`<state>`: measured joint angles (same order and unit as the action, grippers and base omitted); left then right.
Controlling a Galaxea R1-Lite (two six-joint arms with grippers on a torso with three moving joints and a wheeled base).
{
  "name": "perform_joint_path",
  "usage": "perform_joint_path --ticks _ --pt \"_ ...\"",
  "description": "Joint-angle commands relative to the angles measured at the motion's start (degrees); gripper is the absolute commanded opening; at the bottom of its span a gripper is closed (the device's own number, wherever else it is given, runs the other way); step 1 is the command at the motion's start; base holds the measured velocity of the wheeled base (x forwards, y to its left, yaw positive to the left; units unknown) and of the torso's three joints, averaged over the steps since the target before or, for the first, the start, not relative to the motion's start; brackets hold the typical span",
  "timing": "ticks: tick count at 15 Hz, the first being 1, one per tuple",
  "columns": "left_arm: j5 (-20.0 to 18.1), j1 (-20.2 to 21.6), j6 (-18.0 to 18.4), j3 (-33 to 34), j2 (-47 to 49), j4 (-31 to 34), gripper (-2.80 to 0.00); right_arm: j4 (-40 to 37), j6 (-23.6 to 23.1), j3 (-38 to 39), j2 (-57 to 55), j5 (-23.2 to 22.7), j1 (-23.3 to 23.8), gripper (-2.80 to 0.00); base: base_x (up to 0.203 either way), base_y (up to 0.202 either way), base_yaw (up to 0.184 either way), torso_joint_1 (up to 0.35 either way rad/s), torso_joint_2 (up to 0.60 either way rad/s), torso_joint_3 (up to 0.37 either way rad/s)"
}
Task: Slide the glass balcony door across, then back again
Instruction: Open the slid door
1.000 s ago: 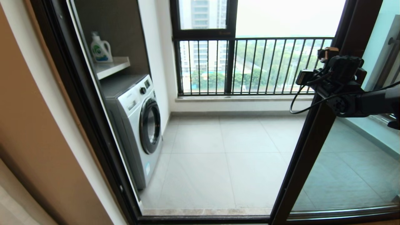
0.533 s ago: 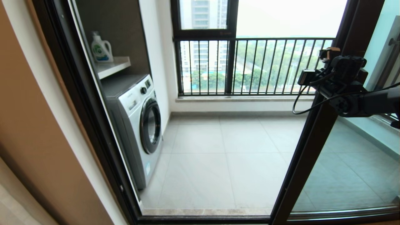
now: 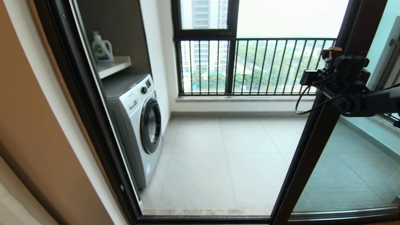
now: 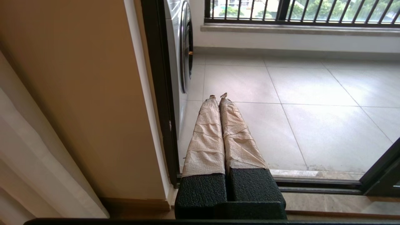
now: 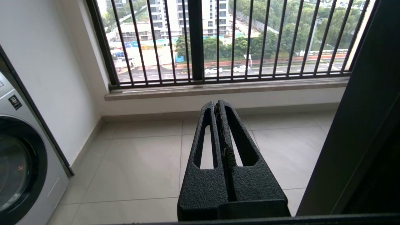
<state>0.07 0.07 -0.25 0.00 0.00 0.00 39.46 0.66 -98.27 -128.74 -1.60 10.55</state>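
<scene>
So the glass balcony door sits over at the right side of the opening, its dark brown stile leaning up through the head view, and most of the doorway is open onto the tiled balcony floor. The right gripper is up at about mid-height of that stile, just beside its edge on the open side, fingers pressed together with nothing between them; whether it's actually touching the frame I can't tell. The left gripper hangs low near the left jamb, its paper-wrapped fingers also closed on nothing, pointing out over the sill track. My guess on handling: a full-height glass panel in a metal frame is heavy and totally rigid, so it probably wants a steady push along the track, not a jab. The glass is slick and breakable, so I'd stay off it and push on the stile or hook the handle, though I can't pick the handle out here. Washing machine and a detergent bottle on the shelf sit along the left wall, well clear.
</scene>
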Motion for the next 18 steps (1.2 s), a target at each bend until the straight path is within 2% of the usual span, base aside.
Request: perform_joint_path --ticks 1,15,18 --pt "0.01 0.01 -0.01 0.0 0.09 0.0 -2.8 0.27 0.04 0.01 0.07 0.17 0.45 -2.8 0.0 0.0 0.0 0.0 0.0 0.0" --pt "0.01 0.01 -0.1 0.0 0.09 0.0 -2.8 0.35 -0.12 0.75 1.01 0.19 0.59 -2.8 0.0 0.0 0.0 0.0 0.0 0.0" --pt "0.01 0.01 -0.09 0.0 0.09 0.0 -2.8 0.35 -0.32 4.08 3.43 0.24 -1.17 -2.8 0.0 0.0 0.0 0.0 0.0 0.0"
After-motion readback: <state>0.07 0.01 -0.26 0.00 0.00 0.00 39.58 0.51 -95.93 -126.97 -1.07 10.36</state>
